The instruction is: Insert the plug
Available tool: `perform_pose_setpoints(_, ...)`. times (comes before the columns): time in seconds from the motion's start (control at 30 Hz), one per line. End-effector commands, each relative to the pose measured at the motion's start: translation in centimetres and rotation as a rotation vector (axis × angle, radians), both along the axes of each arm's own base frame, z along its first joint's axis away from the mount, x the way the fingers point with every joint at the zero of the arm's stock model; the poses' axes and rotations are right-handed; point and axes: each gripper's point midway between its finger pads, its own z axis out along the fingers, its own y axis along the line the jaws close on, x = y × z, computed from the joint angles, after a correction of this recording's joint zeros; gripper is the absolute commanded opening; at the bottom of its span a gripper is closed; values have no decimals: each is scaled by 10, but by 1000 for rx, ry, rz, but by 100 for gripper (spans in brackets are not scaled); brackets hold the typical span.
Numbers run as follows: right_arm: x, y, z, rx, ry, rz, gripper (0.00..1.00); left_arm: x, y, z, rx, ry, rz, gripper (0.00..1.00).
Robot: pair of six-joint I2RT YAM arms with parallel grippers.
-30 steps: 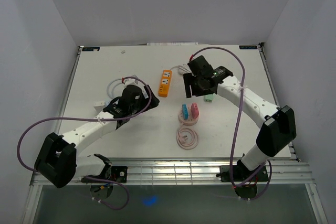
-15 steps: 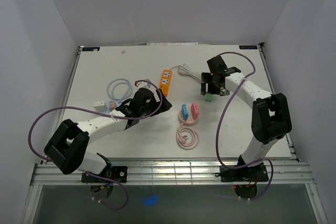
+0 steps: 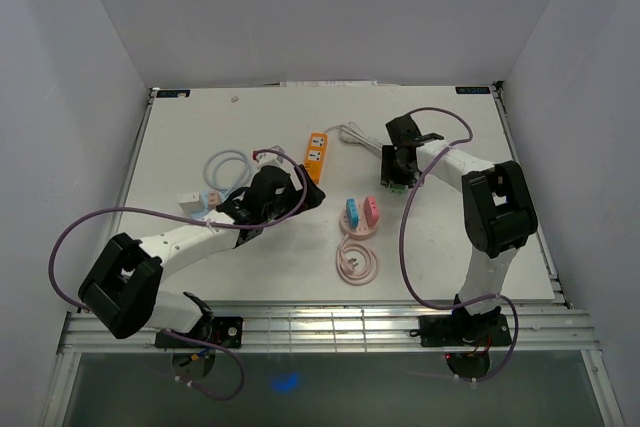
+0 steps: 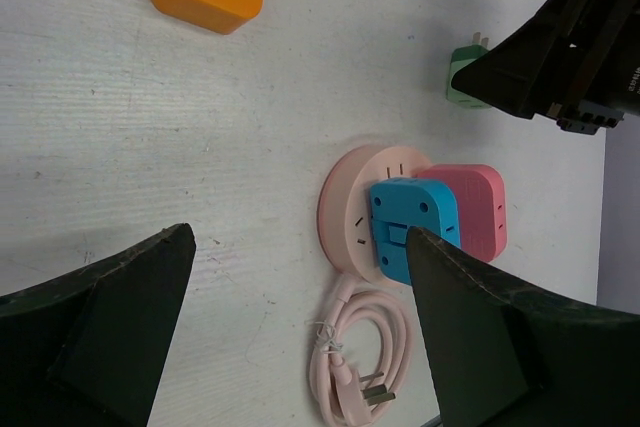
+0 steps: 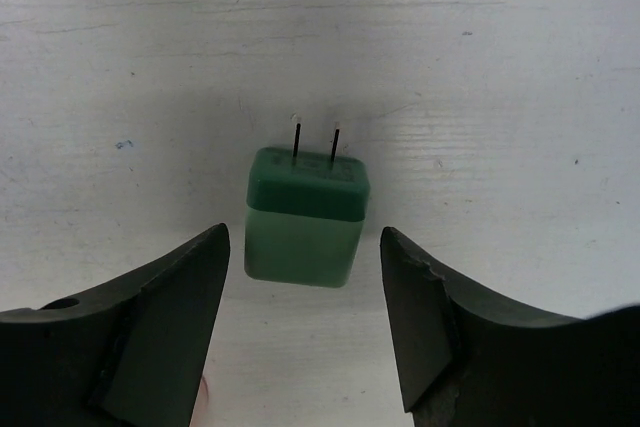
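The plug (image 5: 305,215) is a green cube with two metal prongs, lying on the white table with its prongs pointing away from my right wrist. My right gripper (image 5: 305,247) is open, one finger on each side of the plug with a gap on both sides. From above, the right gripper (image 3: 398,163) covers most of the plug (image 3: 398,187). The round pink socket (image 4: 350,209) carries a blue adapter (image 4: 412,227) and a pink adapter (image 4: 470,209). My left gripper (image 4: 300,242) hangs open and empty just left of the socket (image 3: 360,219).
An orange power strip (image 3: 315,155) lies behind the socket, its white cable (image 3: 355,134) running toward the right arm. A coiled pink cable (image 3: 357,263) with its own plug lies in front of the socket. A light blue cable coil (image 3: 228,168) sits at the left.
The right arm has swung in and brought its gripper down around the green plug, jaws narrowing. The left gripper has shifted right toward the pink socket.
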Motion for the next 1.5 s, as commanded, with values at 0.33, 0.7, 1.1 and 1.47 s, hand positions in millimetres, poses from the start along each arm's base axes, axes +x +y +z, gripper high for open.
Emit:
perform_pose_setpoints(0.33,10,16,18,92,-63,13,32,12,7,44,51,-156,-16,98)
perform_pose_setpoints(0.7,3,74,161,570,-318,71,31,14,-1,106,-40,-484,-108,98)
perform_pose_setpoints(1.1,-18,115,271,1115,-502,71,26,39,-27,171,-111,-876,-116,98)
perform_pose_setpoints(1.47,-32,132,301,1227,-512,84,26,31,-61,207,-102,-1125,-139,98)
